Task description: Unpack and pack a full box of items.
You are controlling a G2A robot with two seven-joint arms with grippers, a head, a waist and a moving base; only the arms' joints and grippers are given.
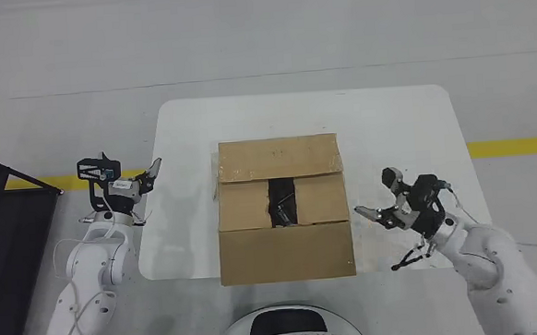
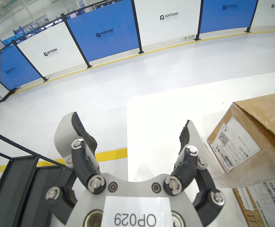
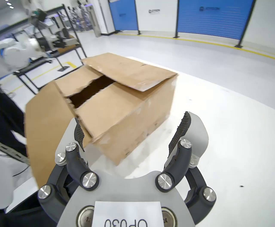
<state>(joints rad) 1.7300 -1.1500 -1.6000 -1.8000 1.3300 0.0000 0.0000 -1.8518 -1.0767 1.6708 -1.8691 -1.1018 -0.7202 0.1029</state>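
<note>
Brown cardboard box (image 1: 287, 249), flaps ajar, sits on white table (image 1: 386, 123). Left gripper (image 2: 131, 123) and right gripper (image 3: 131, 120) flank it — both spread.

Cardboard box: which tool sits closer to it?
The right tool, just off the cardboard box's side; the left tool sits clearly farther away.

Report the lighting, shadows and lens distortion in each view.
Top view: flat, even light, no hard shadows; the gap between the box flaps is dark. Left wrist view: wide lens bows the fence panels and table edge. Right wrist view: box looks stretched toward the right claw, its gap black inside, faint shadow on the table.
</note>
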